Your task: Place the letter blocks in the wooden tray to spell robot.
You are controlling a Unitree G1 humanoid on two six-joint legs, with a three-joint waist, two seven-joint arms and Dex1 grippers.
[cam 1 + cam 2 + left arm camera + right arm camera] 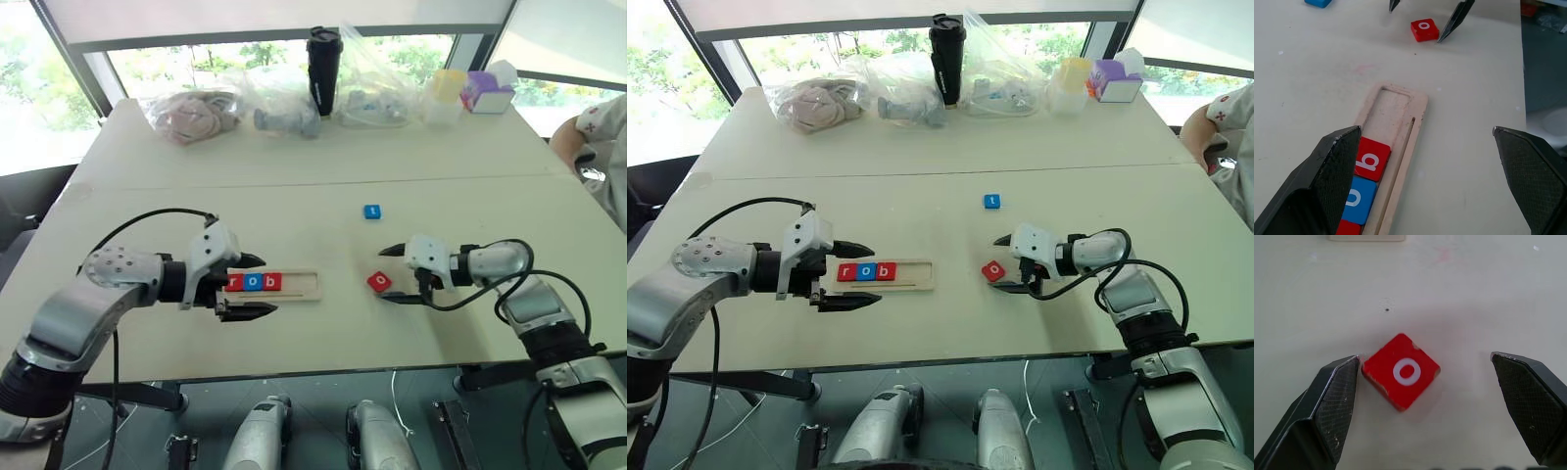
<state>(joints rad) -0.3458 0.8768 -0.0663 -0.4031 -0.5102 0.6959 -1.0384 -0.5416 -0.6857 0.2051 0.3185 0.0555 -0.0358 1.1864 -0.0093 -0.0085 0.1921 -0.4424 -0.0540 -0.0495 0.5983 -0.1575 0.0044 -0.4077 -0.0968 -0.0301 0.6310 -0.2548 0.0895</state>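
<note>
Left eye view: three tiles in, the right claw closing in on the fourth.

The table (323, 157) fills the middle of the frame. At centre-left the wooden tray (299, 286) holds r, o, b, with the left gripper (257, 286) wide open beside it, not holding it. Right of centre, the right gripper (390, 272) straddles the red o tile (379, 282), spread and empty, lined up for a pinch. The blue t tile (371, 211) waits above.

arms: silver-grey, black joints | cables: black, looping | grippers: white housings, black textured fingers (1332, 411)
</note>
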